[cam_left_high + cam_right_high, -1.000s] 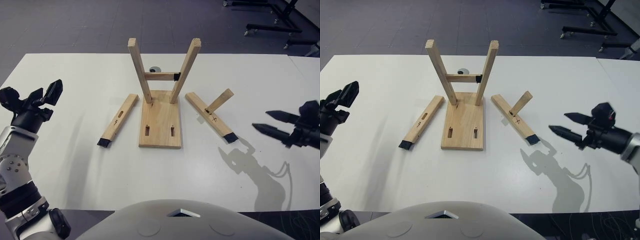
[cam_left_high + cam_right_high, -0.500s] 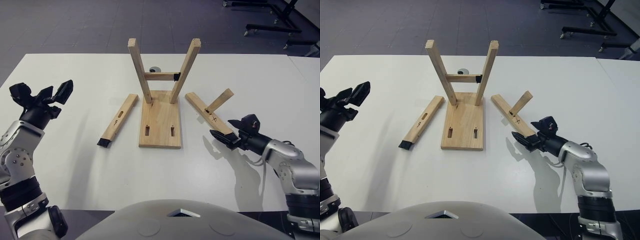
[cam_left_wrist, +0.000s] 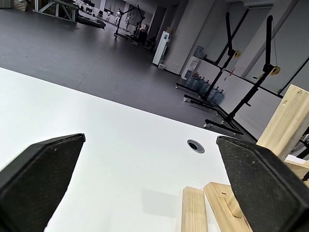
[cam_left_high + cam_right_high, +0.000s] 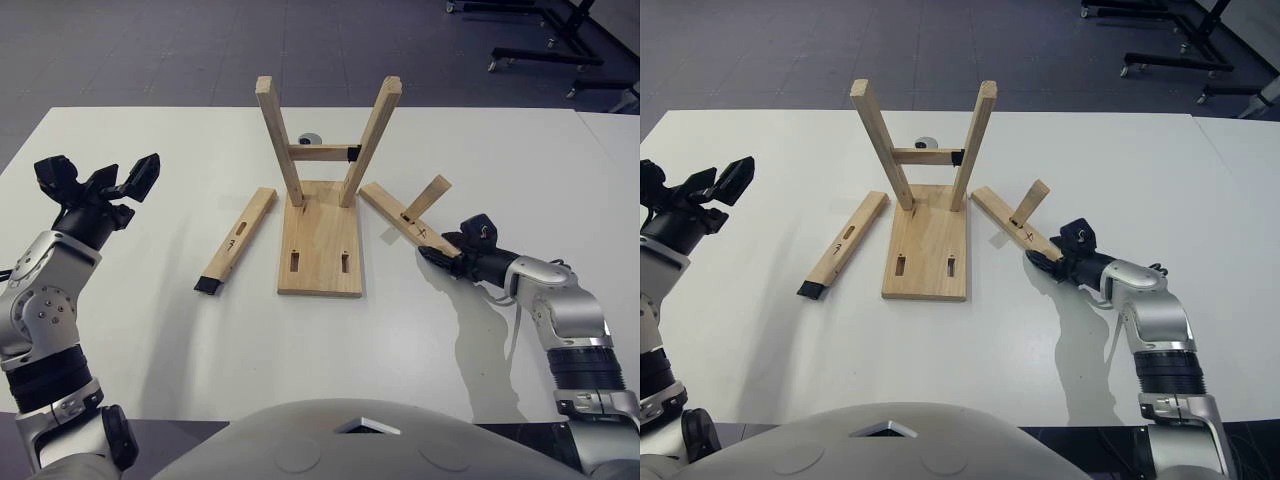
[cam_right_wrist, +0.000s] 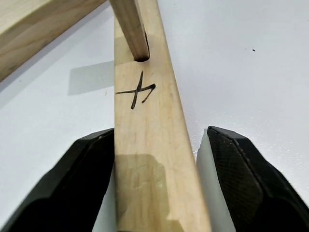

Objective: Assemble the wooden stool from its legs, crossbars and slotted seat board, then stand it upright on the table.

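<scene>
The slotted seat board (image 4: 320, 262) lies flat mid-table. Two legs (image 4: 372, 140) stand in its far end, joined by a crossbar (image 4: 322, 153). To its left a loose leg (image 4: 237, 240) with a black foot lies flat. On the right, a second loose leg (image 4: 405, 217) carries a crossbar stub (image 4: 427, 196) and lies flat on the table. My right gripper (image 4: 445, 257) is closing on its near end, and its foot is hidden. In the right wrist view this leg (image 5: 145, 111) runs between the black fingers (image 5: 87, 179). My left gripper (image 4: 100, 185) hovers open over the left of the table, holding nothing.
A small round grommet (image 4: 311, 138) sits in the white table (image 4: 150, 330) behind the upright legs. Bare tabletop lies in front of the seat board and on both sides. Wheeled metal racks (image 4: 540, 40) stand on the floor beyond the far edge.
My right gripper swung in from the right and is closing on the right leg's near end; that leg shifted back. My left gripper moved slightly inward, staying open.
</scene>
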